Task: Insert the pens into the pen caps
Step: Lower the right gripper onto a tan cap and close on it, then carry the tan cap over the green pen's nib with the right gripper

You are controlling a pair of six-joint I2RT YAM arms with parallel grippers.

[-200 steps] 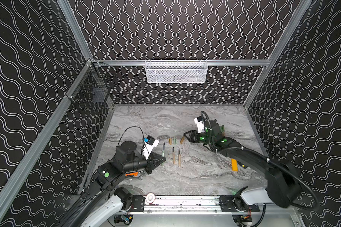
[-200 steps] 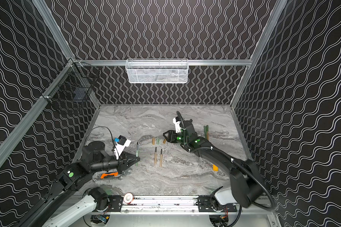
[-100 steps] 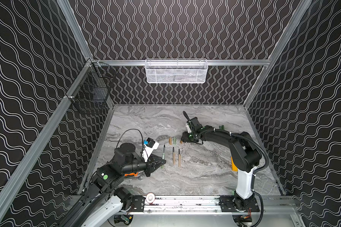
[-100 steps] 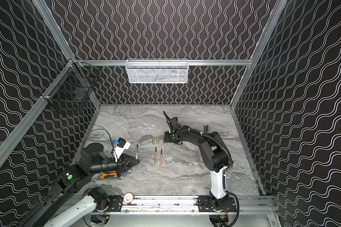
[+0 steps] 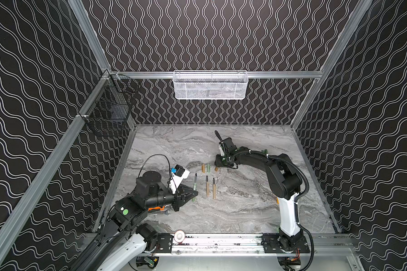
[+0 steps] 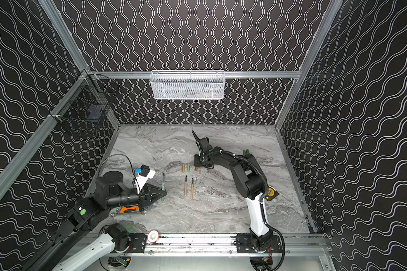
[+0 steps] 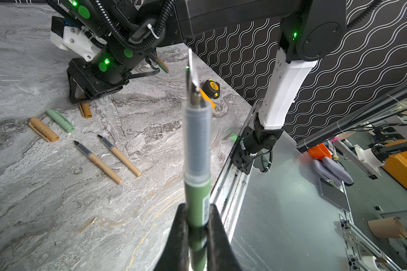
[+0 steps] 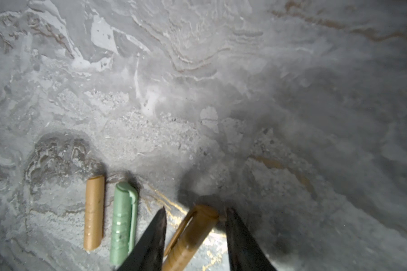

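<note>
Tan plastic pen cap (image 8: 193, 232) lies askew on grey marbled table (image 5: 244, 211), approx mid-table. Right gripper (image 8: 195, 210) straddles it: jaws apart, one finger close to its end, not yet clamped. Left gripper (image 7: 197, 207) is clamped on the rear of a green pen (image 7: 195, 187) w/ clear section & dark tip, held just left of the table's middle.

Risks:
- Cap sits diagonal btwn jaws, so closing may spin it or squirt it into the pale green cap (image 8: 123, 223) just beside.
- Tan cap vs green pen is prob a mismatch.
- Pen is held by its tail, so the tip could wobble at insertion.
</note>
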